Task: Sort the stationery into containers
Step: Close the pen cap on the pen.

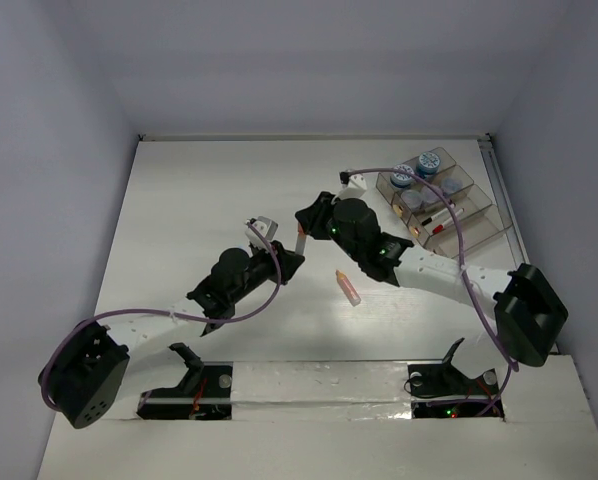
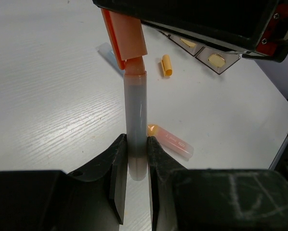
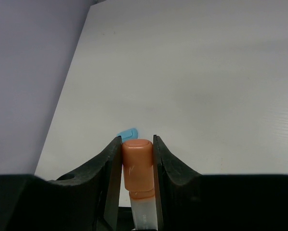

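An orange-capped marker [image 2: 136, 110] with a grey translucent barrel is held between both grippers. My left gripper [image 2: 137, 142] is shut on the barrel's lower end; in the top view it [image 1: 284, 258] sits mid-table. My right gripper [image 3: 137, 140] is shut on the orange cap [image 3: 137, 163] and sits just above the left one in the top view [image 1: 304, 225]. A pink stick [image 1: 348, 287] lies on the table, also in the left wrist view [image 2: 170, 140]. The smoky organiser tray [image 1: 476, 203] stands at the back right and holds jars with blue lids [image 1: 403, 180].
A short orange stick [image 2: 167, 65] lies beyond the marker. A light-blue piece [image 3: 128, 133] lies on the table just past my right fingertips. Thin pens [image 1: 441, 222] lie in the tray's near compartment. Purple walls close the left and right sides.
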Controlling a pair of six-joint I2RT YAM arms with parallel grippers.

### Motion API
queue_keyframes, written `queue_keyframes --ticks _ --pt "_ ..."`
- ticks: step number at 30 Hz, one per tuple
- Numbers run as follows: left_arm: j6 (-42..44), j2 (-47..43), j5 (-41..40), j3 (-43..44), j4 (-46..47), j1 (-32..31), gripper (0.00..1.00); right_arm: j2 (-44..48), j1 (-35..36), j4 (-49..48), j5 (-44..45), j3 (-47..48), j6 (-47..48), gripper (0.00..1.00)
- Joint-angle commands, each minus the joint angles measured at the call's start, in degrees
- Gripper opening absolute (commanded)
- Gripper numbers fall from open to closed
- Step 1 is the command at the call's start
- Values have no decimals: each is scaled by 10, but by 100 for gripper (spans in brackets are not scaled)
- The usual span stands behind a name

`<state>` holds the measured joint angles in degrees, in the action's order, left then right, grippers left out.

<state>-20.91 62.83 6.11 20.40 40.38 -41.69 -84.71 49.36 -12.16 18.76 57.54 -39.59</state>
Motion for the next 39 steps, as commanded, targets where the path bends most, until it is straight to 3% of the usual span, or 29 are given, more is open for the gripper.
queue_keyframes --ticks 1,13,22,31,39 --pt "2 -26 -13 20 24 -2 0 4 13 -52 14 -15 -11 3" --pt "-12 -46 -20 14 24 -2 0 16 61 -145 75 -81 -10 3" --pt "-11 -59 -29 10 22 -2 0 -3 107 -157 116 -94 2 3" --pt "-2 -74 -36 11 11 -2 0 2 120 -105 82 -113 -20 0" --pt "3 -85 -45 10 5 -2 0 24 120 -36 -1 -124 -30 0"
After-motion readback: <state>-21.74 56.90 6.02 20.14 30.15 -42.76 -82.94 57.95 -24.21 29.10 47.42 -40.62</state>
